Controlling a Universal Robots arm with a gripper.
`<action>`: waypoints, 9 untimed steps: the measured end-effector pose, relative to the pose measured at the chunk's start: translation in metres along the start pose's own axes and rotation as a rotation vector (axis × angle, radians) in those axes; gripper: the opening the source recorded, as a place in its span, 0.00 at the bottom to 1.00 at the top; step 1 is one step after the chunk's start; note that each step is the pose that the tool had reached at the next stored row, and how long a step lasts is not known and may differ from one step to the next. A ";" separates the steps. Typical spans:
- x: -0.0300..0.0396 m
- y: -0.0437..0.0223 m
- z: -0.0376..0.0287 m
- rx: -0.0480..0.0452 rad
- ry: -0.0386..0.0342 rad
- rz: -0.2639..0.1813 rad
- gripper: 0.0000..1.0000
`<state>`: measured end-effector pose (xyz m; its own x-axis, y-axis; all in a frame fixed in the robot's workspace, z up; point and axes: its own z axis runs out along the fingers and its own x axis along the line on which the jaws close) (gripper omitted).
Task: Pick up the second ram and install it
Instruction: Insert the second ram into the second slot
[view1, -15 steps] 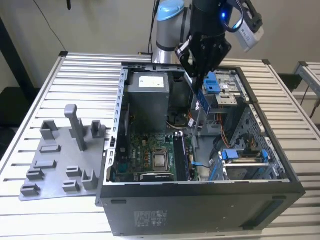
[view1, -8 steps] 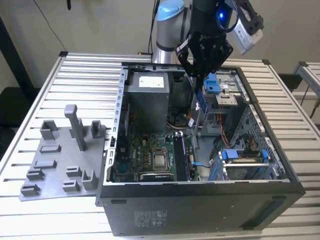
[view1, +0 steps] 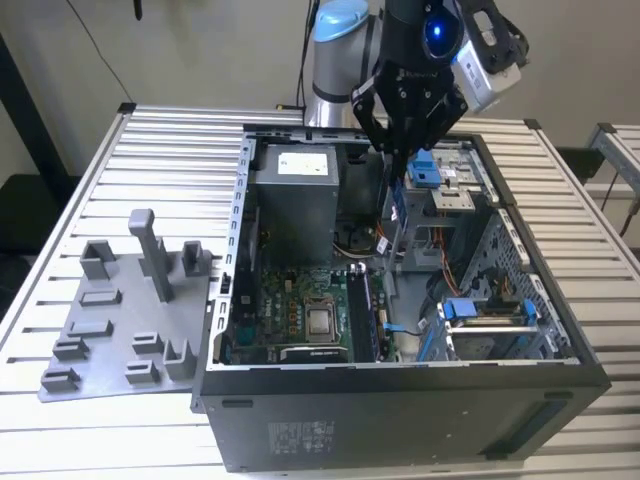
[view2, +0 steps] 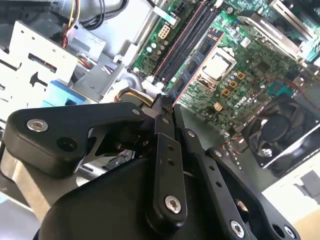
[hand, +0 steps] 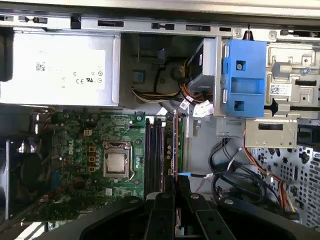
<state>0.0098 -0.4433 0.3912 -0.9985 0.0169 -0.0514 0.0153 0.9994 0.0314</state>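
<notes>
My gripper (view1: 399, 158) hangs over the open computer case (view1: 400, 400) and is shut on the second ram (view1: 396, 212), a thin dark blue-green stick hanging straight down from the fingers. In the first wrist view the ram (hand: 175, 150) shows edge-on, running parallel to the black memory slots (hand: 154, 150), beside them on the side away from the CPU socket (hand: 116, 162). In the second wrist view the black fingers (view2: 164, 125) clamp the ram (view2: 194, 66), which reaches out beside the slots (view2: 182, 37). In the exterior view the stick's lower end is still above the motherboard (view1: 290, 310).
A grey holder plate (view1: 130, 320) with upright blocks lies on the slatted table at the exterior view's left. Inside the case are the power supply (view1: 295, 200), a blue plastic clip (hand: 243, 77) on the drive cage, loose cables (hand: 230, 175) and a fan (view2: 280, 130).
</notes>
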 end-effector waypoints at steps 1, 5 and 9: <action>0.0000 0.0000 0.0000 0.0010 -0.0006 0.018 0.14; 0.0000 0.0000 0.0002 0.0046 -0.0028 0.090 0.14; 0.0000 0.0000 0.0004 0.0084 -0.0051 0.163 0.14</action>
<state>0.0098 -0.4433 0.3907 -0.9825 0.1791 -0.0514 0.1777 0.9836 0.0314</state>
